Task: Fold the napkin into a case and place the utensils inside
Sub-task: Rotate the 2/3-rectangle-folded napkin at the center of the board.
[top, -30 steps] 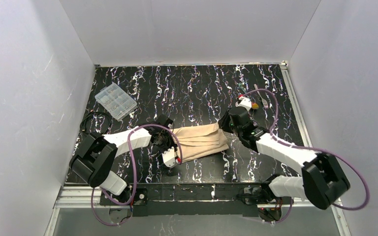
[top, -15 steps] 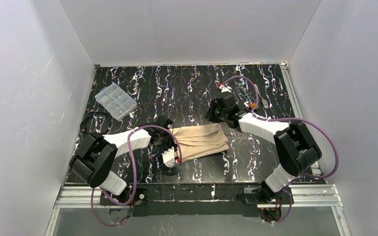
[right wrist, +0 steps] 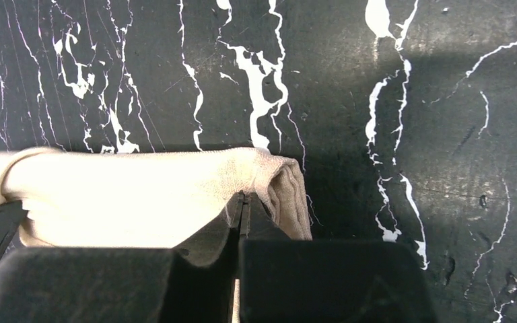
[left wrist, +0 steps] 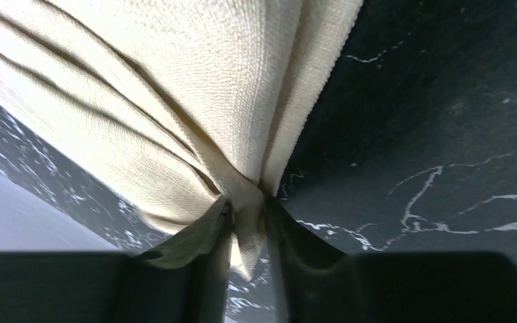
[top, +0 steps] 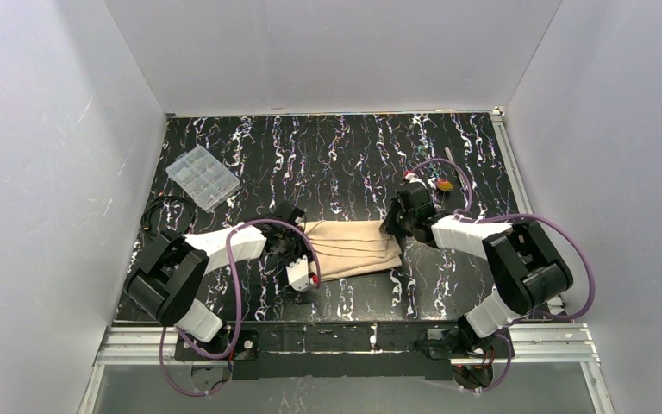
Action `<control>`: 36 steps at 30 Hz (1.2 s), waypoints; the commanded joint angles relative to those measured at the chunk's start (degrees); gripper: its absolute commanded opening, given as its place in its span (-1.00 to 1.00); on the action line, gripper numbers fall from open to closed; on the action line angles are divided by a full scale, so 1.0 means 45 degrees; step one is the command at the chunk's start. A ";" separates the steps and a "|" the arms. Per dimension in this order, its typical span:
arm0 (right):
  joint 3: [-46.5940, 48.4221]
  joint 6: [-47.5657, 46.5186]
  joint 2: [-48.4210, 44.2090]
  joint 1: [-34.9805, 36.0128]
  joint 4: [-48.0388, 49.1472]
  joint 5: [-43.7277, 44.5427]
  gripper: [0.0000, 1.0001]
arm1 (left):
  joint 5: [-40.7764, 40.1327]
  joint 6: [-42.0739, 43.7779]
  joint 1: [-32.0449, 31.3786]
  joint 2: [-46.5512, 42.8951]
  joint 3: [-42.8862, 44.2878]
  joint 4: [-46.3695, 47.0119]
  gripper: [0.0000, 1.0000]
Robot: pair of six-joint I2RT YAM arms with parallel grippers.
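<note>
The tan napkin [top: 353, 246] lies on the black marbled table as a narrow, layered band. Its left end is bunched, and my left gripper [top: 297, 266] is shut on that bunch. In the left wrist view the cloth [left wrist: 175, 101] puckers into the left gripper [left wrist: 248, 219]. My right gripper [top: 394, 226] is at the band's far right corner. In the right wrist view the right gripper [right wrist: 244, 200] is shut, its tips pinching the top layer of the napkin [right wrist: 128, 195] beside the folded end. The orange spoon [top: 444, 184] and silver fork [top: 464, 179] lie beyond the right arm.
A clear plastic compartment box [top: 202, 177] sits at the back left. White walls enclose the table on three sides. A metal rail [top: 517, 185] runs along the right edge. The right arm's purple cable loops over the utensils' area.
The right gripper came back from just behind the napkin, dropped onto the napkin's right corner and shut. The left gripper kept its hold on the left end.
</note>
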 commanded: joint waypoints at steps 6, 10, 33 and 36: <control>-0.1102 0.0393 -0.0268 -0.0221 0.0865 0.0294 -0.91 | 0.0674 -0.1972 0.0101 -0.0792 0.0525 -0.2288 0.10; -0.1493 0.0952 -0.0691 -0.0228 0.0992 0.0758 -0.95 | 0.1696 -0.2884 0.0177 -0.1901 0.1066 -0.4474 0.16; -0.4154 0.4741 -0.4169 0.0450 0.0521 0.2194 -0.97 | 0.3332 -0.7643 -0.1488 -0.0169 0.2033 -0.5436 0.08; -0.4154 0.4788 -0.4278 0.0659 0.0171 0.2104 -0.97 | 0.2881 -0.7027 -0.1468 -0.0507 0.1363 -0.4477 0.13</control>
